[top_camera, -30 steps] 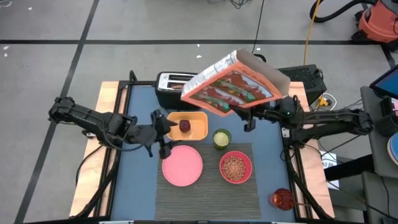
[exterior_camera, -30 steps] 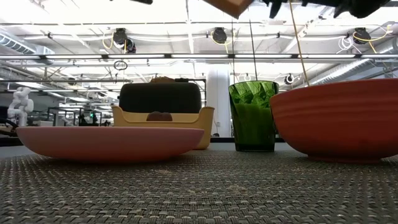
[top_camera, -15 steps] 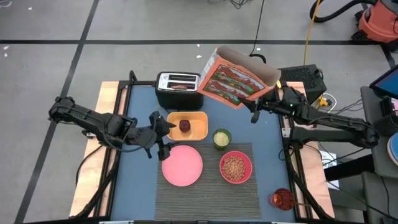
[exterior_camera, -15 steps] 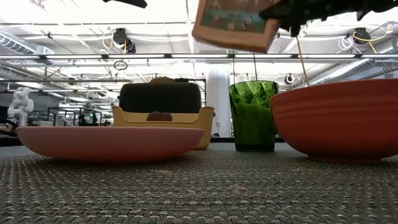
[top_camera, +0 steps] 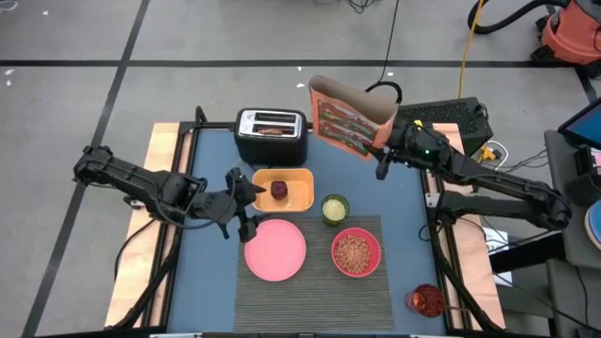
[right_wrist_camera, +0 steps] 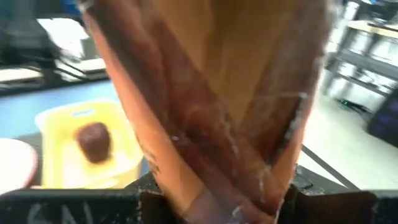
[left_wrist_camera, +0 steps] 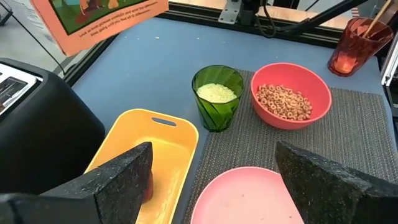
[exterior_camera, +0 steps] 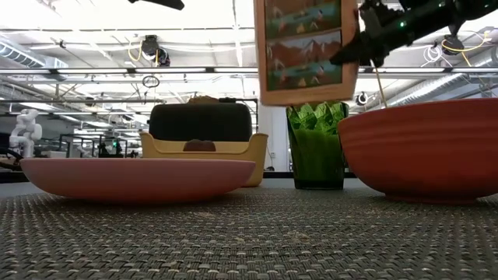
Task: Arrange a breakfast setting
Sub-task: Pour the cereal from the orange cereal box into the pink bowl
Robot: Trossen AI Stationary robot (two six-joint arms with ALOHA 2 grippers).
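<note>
Above the table's far right, the right gripper (top_camera: 385,155) pinches the upright cereal box (top_camera: 347,119); left gripper (top_camera: 246,202) (fingers spread) apparently idle.

Toaster (top_camera: 270,134) (far side) beside cereal box (top_camera: 347,120)

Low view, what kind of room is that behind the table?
Probably a lab or workshop, not a kitchen: bare ceiling pipes and hanging cables overhead, and in the high view a shop vacuum on a taped concrete floor.
</note>
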